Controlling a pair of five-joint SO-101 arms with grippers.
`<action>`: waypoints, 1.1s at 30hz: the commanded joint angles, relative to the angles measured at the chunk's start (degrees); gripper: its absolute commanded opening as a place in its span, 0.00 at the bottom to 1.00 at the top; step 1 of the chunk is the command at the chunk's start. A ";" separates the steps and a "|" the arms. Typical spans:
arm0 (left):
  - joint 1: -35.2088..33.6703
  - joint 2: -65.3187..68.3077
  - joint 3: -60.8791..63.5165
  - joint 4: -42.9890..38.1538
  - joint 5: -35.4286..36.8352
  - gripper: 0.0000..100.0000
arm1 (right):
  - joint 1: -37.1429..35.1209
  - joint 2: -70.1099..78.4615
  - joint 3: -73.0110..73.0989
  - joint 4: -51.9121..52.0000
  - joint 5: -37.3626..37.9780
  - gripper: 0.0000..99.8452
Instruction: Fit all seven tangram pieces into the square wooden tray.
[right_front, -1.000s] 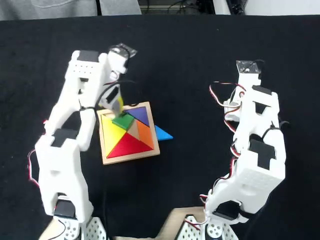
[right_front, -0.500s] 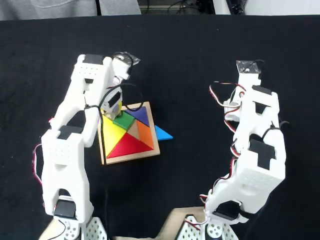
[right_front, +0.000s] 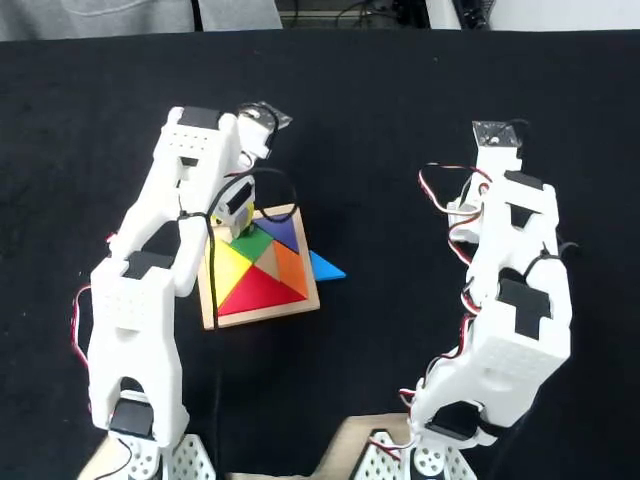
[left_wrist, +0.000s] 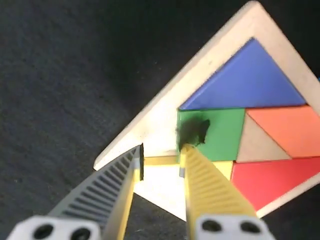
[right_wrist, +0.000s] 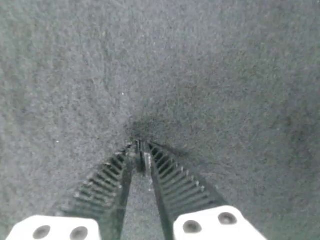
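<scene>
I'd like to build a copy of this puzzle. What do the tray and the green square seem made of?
The tray looks like pale, unvarnished wood: matte light-tan rim. The green square has flat, even, matte colour, so likely painted wood, though plastic cannot be ruled out.

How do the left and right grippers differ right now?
Jaws: left gripper open, right gripper shut. Place: left gripper over a corner of the wooden tray, beside the green square; right gripper over black cloth, tips at its surface. Both point downward.
</scene>
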 joint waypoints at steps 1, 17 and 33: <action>0.92 -1.23 -3.30 1.58 0.79 0.13 | -2.11 -2.42 0.13 -0.79 0.53 0.01; -11.12 -31.21 -9.63 11.34 19.08 0.13 | -4.57 -1.45 -0.22 -0.62 3.96 0.01; -28.18 -97.85 76.53 -16.79 24.53 0.13 | -21.89 -28.44 5.58 20.57 17.14 0.01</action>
